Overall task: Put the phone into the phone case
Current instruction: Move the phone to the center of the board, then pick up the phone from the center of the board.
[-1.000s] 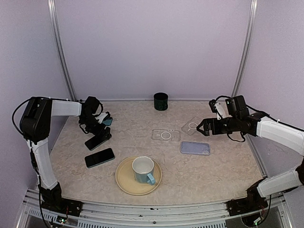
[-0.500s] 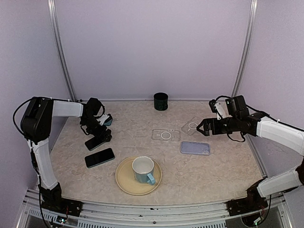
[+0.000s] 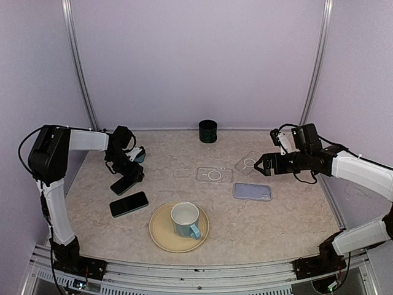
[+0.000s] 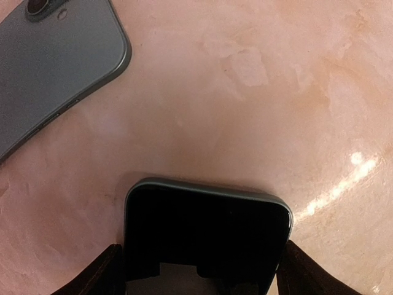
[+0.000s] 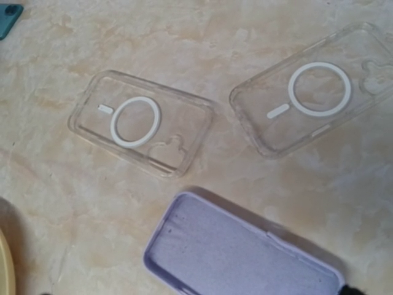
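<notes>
Overhead: the left gripper (image 3: 127, 177) sits over a phone (image 3: 127, 183) at the left. The right gripper (image 3: 265, 163) hovers, jaws wide, beside a clear case (image 3: 249, 163) at the right.

Left wrist: the fingers (image 4: 104, 273) flank the phone's end; I cannot tell whether they pinch it.

Right wrist: a lilac case (image 5: 239, 255) lies nearer than the clear case.

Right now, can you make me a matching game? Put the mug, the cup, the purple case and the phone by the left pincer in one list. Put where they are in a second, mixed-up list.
Things:
1. mug
2. cup
3. purple case
4. phone

Places:
A. between the fingers of the left pincer
B. on the plate
C. at the back of the table
D. just in front of the clear cases

Pairs: 1-B, 2-C, 3-D, 4-A
</notes>
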